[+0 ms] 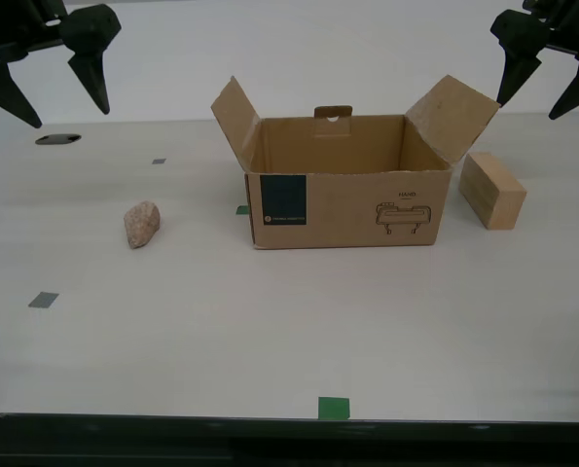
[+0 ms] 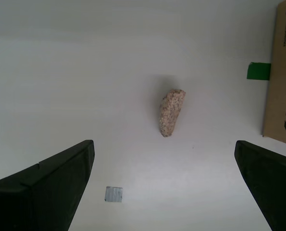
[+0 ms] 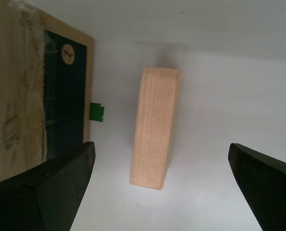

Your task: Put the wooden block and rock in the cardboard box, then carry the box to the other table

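On the smooth white table (image 1: 270, 331) we see a bumpy rock (image 1: 141, 224), a rectangular wooden block (image 1: 492, 190) and an open cardboard box (image 1: 347, 185). My first gripper (image 3: 164, 192) and my second gripper (image 2: 164, 187) are spread wide, holding nothing.

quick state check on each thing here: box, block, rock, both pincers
cardboard box: upright on the table, flaps open, nothing visible inside
wooden block: on the table beside the box, at the exterior view's right, not gripped
rock: on the table, apart from the box, at the exterior view's left, not gripped
my first pincer: open, above the block
my second pincer: open, above the rock
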